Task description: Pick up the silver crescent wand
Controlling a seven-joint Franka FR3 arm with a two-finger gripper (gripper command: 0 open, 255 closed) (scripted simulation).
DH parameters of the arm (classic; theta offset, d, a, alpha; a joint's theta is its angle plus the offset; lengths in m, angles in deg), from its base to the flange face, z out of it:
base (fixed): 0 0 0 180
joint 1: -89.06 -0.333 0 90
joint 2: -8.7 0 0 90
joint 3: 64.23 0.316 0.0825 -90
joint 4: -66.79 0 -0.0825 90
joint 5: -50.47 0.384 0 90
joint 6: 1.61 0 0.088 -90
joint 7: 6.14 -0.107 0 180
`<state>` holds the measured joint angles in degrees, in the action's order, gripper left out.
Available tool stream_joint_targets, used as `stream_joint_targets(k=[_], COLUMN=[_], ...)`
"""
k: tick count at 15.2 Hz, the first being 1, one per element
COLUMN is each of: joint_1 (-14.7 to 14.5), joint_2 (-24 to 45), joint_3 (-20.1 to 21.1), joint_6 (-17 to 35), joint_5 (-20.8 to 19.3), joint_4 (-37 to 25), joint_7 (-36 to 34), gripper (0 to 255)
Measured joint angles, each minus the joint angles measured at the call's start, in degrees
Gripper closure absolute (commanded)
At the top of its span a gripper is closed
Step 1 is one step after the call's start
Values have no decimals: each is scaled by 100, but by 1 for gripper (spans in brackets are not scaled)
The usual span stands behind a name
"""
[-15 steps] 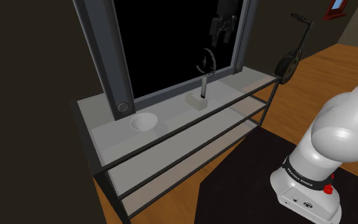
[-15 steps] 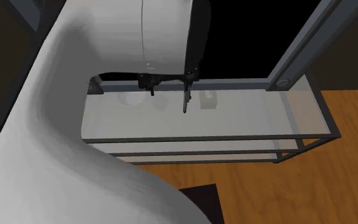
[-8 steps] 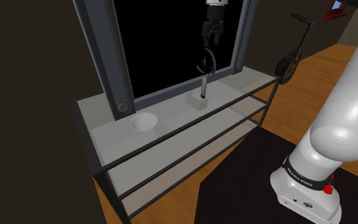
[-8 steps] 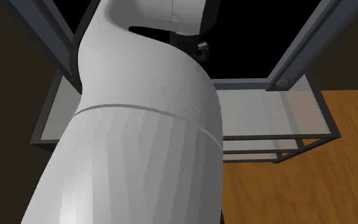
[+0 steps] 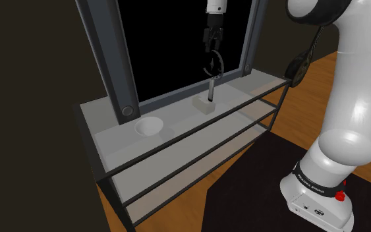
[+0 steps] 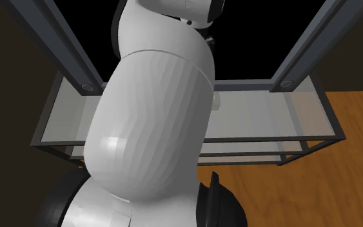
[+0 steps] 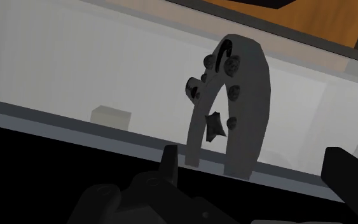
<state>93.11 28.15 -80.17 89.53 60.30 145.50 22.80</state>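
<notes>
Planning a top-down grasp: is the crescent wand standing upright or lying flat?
Upright: in the shoulder view the wand rises straight from a small pale block on the top shelf, crescent at the top.

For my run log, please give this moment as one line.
stage: before grasp | gripper: open, above wand | wand: upright in block, not held | bowl: on shelf

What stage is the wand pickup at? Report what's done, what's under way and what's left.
Done: the gripper hangs directly above the crescent wand, which stands upright in its small white block on the top shelf. In hand: the approach; in the wrist view the fingers stand open with the crescent seen between them, untouched. Left: lower, close on the wand and lift it out.
</notes>
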Motion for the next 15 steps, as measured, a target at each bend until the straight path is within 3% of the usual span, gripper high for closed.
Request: stream_joint_targets(k=[5,6,15], joint_1=[-12,-15,-18], joint_2=[27,30,25], joint_3=[7,8,8], joint_6=[344,374,408], joint_5=[12,13,13], joint_4=[327,353,388], joint_7=[48,50,52], gripper=[0,255,255])
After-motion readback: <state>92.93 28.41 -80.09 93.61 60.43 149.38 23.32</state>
